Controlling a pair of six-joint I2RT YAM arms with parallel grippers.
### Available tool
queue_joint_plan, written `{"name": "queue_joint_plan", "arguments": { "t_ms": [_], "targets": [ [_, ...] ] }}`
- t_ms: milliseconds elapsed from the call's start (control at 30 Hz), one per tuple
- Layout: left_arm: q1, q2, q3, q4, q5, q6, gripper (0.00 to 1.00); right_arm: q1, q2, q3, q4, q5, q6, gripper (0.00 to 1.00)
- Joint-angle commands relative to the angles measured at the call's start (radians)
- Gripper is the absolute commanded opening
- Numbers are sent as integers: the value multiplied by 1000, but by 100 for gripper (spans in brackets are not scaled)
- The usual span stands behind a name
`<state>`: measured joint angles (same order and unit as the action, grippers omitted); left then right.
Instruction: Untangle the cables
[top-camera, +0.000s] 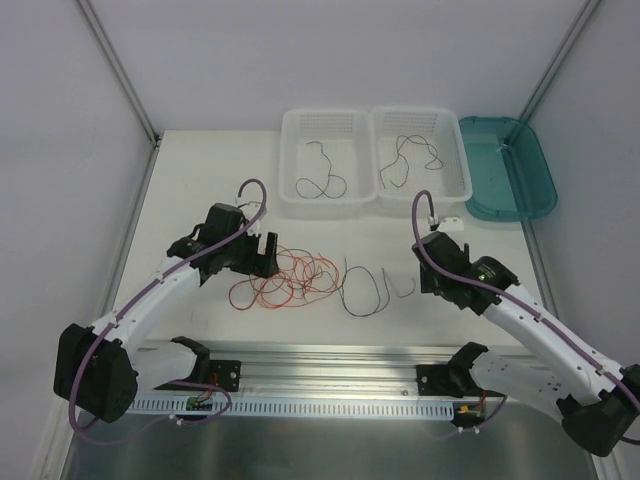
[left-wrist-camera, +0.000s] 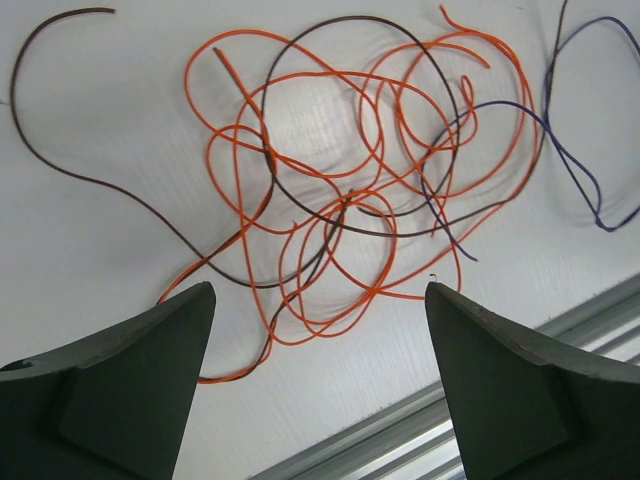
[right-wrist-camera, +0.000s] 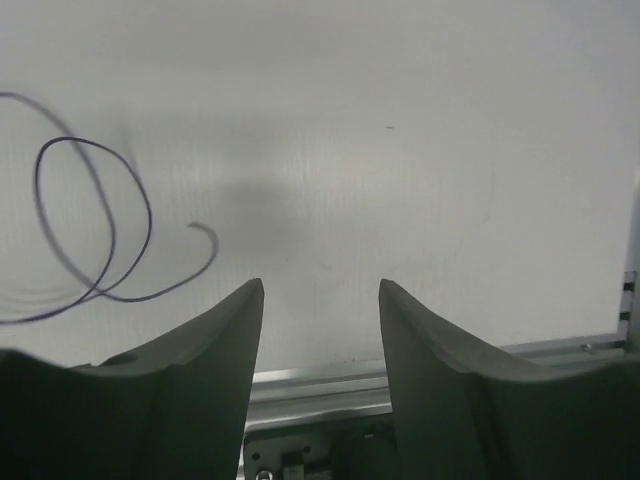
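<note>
- On the table (top-camera: 200, 180), between the two arms, lie the cables: a tangle (top-camera: 285, 278) of orange wires (left-wrist-camera: 330, 200) with a brown wire (left-wrist-camera: 60, 150) threaded through it; a purple wire (top-camera: 365, 290) curls just to its right.
- In the left wrist view one purple strand crosses the right-hand orange loops; I cannot tell whether it is caught there or merely lying over them.
- Left gripper (left-wrist-camera: 320, 300): jaws wide apart, nothing between them; it hangs over the far left edge of the tangle.
- Right gripper (right-wrist-camera: 320, 290): jaws parted, empty; it sits over bare table with the purple wire off to its left.
- At the far edge stand two clear bins (top-camera: 290, 190); each holds one dark wire; a teal bin stands beside them.
- Judgement: the work is part done; neither arm holds a wire, so this is a pause between picks.
- Next move, in my view: close on one strand only, preferably the brown wire's free outer run or the purple wire; lift slowly and draw it clear, watching that the orange loops do not drag along.
</note>
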<state>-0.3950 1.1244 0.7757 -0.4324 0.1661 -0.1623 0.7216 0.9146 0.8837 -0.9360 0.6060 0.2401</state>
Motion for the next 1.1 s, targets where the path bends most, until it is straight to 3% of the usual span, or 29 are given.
{"name": "queue_joint_plan", "arguments": {
  "t_ms": [0, 100, 233, 367, 467, 600, 800, 1067],
  "targets": [
    [-27, -43, -13, 34, 107, 38, 88, -5, -14, 32, 80, -258, -85, 54],
    [-47, -52, -13, 38, 118, 23, 88, -5, 18, 20, 225, -456, -133, 54],
    [-61, -67, -12, 40, 105, -57, 89, -2, 138, 12, 373, -586, -99, 54],
    [-126, -83, -41, 98, 41, -277, 88, -2, 246, -31, 494, -559, -56, 53],
    [-244, -55, -32, 142, -74, -389, 86, -4, 338, -35, 565, -537, -76, 52],
    [-358, 53, 49, 158, -161, -456, 83, -17, 454, -8, 632, -496, -137, 50],
    [-424, 190, 103, 196, -273, -543, 75, -66, 622, 34, 700, -537, -185, 47],
    [-491, 346, 128, 296, -283, -683, 71, -90, 619, 18, 714, -555, -188, 45]
  ]
}}
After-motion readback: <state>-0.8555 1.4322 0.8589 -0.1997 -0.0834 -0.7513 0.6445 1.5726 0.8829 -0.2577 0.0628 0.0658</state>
